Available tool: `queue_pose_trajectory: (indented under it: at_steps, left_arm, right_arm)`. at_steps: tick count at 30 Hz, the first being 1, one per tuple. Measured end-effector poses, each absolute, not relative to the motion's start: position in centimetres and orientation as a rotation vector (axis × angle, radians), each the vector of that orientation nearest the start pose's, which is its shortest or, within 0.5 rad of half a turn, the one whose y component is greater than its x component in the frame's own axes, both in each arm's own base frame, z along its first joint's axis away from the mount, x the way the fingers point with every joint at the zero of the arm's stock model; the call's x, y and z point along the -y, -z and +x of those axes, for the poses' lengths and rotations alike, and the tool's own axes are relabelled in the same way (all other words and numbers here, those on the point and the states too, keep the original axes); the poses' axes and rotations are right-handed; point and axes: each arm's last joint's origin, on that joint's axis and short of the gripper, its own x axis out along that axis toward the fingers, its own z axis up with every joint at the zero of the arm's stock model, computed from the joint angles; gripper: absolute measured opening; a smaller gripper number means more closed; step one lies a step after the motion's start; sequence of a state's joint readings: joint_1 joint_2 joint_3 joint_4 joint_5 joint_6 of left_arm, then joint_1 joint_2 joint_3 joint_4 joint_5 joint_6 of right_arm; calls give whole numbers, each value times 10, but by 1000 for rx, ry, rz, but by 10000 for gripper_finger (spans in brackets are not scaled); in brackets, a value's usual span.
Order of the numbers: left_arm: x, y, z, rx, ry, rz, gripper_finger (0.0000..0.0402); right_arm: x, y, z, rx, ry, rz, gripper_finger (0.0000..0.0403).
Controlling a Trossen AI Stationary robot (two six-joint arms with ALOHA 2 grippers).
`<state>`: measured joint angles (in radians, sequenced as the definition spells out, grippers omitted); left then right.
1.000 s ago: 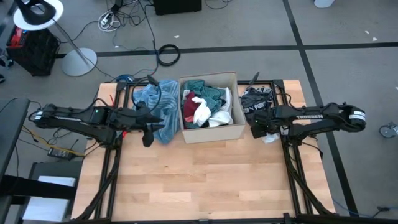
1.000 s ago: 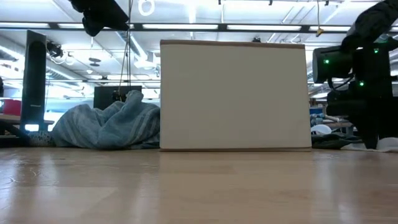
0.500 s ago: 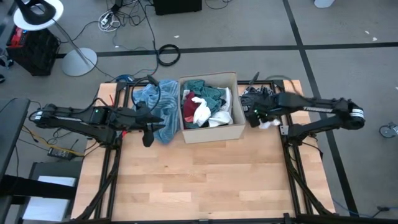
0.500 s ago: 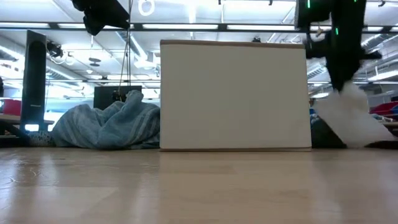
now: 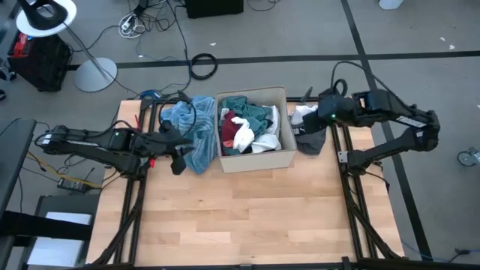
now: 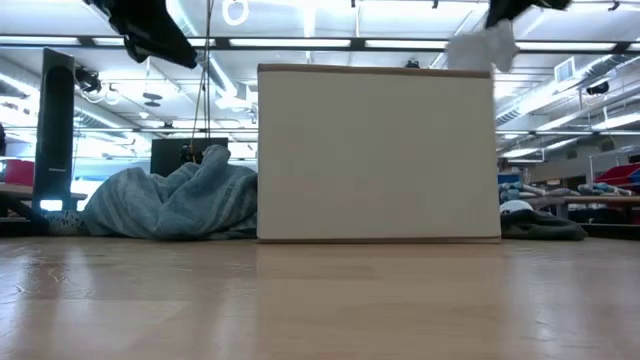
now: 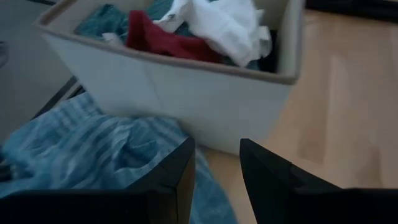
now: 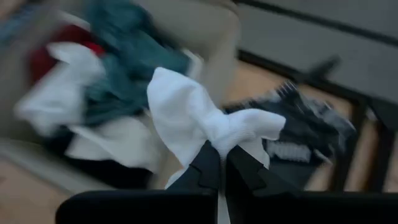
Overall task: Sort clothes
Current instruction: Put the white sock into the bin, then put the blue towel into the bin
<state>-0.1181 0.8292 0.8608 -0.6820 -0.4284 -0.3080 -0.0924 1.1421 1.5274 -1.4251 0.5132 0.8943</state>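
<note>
A tan cardboard box (image 5: 285, 154) stands at the middle of the table's far side. It holds teal, red, white and black clothes (image 5: 247, 124). A light blue striped garment (image 5: 191, 135) lies heaped on the table against the box's left side. My left gripper (image 7: 214, 168) hovers open above that garment. To the right of the box, my right gripper (image 8: 217, 163) is raised and shut on a white garment (image 8: 199, 118). A dark patterned garment (image 5: 311, 140) lies on the table below it. My right gripper pinches a bunched part of the white garment (image 8: 214, 140) between its two shut fingers. The fingers slant downward toward the box. The garment is lifted clear of the table, a crumpled bundle (image 6: 480, 45) at about the height of the box's top edge.
Black frame rails (image 5: 352, 187) run along both sides of the wooden tabletop. The near half of the table (image 5: 247, 217) is bare wood. A lamp stand and cables lie on the floor beyond the far edge.
My right gripper has risen steeply from the table at the box's right and swung toward the far edge. It has carried the white garment up from the pile until it hangs clear. The dark garment stays on the table.
</note>
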Motion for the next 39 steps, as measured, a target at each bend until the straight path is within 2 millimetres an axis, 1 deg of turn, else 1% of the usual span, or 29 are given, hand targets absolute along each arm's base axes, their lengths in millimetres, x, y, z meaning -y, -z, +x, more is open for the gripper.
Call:
queue_pose_trajectory:
  at_steps: [2, 5, 9, 11, 16, 20, 23, 27, 30, 33, 36, 39]
  left_arm:
    - [6, -306, 159, -580, -421, -119, 131]
    - [6, -294, 159, -613, -437, -123, 131]
    - [6, -273, 160, -641, -457, -153, 131]
    - [6, -262, 161, -650, -465, -166, 131]
    - [5, -246, 162, -650, -477, -184, 131]
    - [0, -242, 162, -647, -514, -211, 131]
    - [-6, -239, 161, -654, -547, -230, 131]
    - [-16, -233, 163, -641, -561, -253, 131]
    - [-29, -233, 162, -645, -555, -274, 131]
    - [-43, -234, 161, -634, -597, -278, 131]
    - [-59, -239, 160, -577, -655, -279, 131]
    - [-71, -242, 160, -529, -671, -294, 131]
  right_arm:
    - [28, -421, 168, -655, 902, 541, 4]
    - [27, -434, 185, -562, 865, 467, 4]
    - [27, -441, 215, -485, 792, 382, 4]
    - [27, -439, 232, -482, 743, 352, 4]
    - [28, -427, 267, -520, 648, 290, 16]
    - [29, -417, 287, -539, 599, 243, 33]
    - [30, -412, 294, -561, 601, 231, 49]
    - [31, -410, 295, -579, 581, 227, 84]
    - [31, -412, 293, -572, 579, 230, 118]
    - [31, -416, 288, -555, 575, 233, 153]
    - [31, -420, 284, -541, 574, 236, 186]
    - [30, -422, 282, -535, 572, 237, 215]
